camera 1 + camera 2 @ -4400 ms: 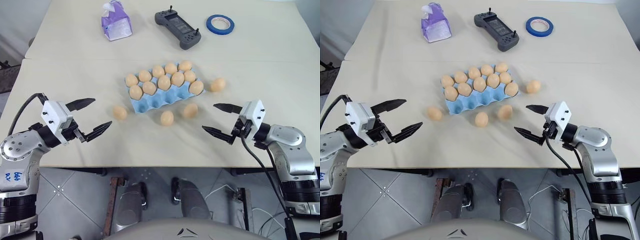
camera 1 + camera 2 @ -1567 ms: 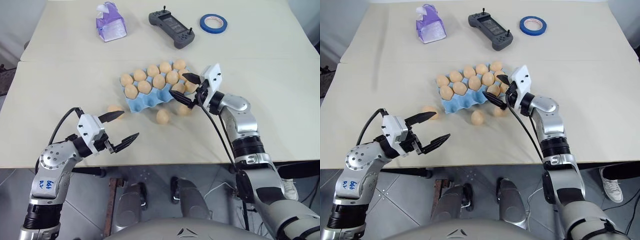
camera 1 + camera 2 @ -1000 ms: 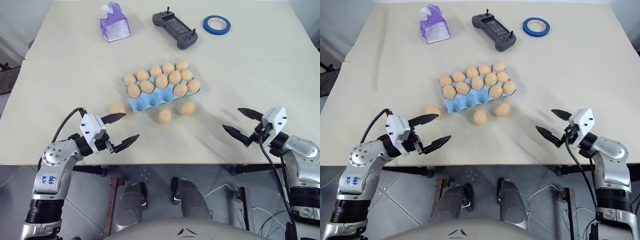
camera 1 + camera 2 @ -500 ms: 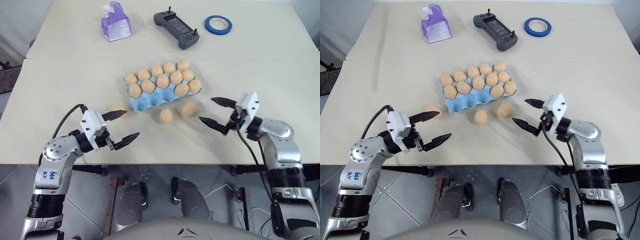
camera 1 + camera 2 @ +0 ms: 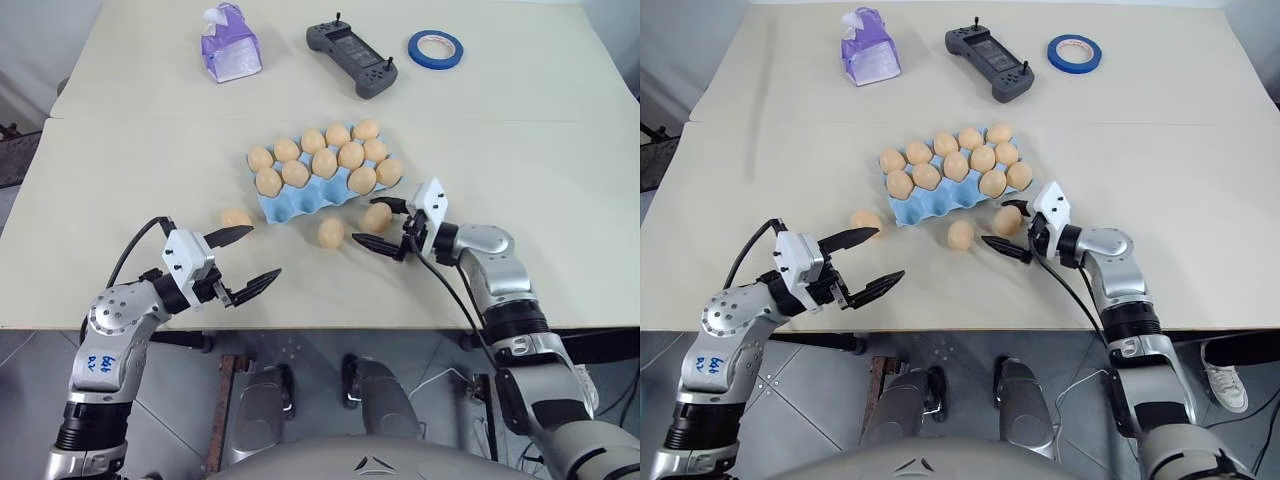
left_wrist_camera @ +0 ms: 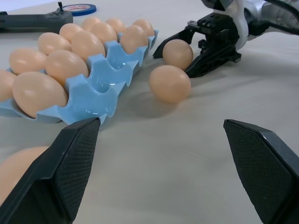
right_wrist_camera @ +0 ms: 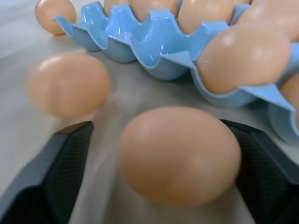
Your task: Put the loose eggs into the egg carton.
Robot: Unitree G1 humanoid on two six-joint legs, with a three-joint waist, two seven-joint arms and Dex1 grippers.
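One egg (image 5: 377, 216) sits between the right hand's (image 5: 385, 224) unclosed fingers; off-centre closing could roll it away.

Right gripper (image 6: 180, 46) jaws straddle one loose egg (image 6: 177, 53); a second egg (image 6: 170, 83) lies beside the egg carton (image 6: 100, 84).

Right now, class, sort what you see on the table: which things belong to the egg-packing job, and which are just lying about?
Belongs to the job:
- three loose eggs
- egg carton

Just lying about:
- purple bag
- grey controller
- blue tape ring
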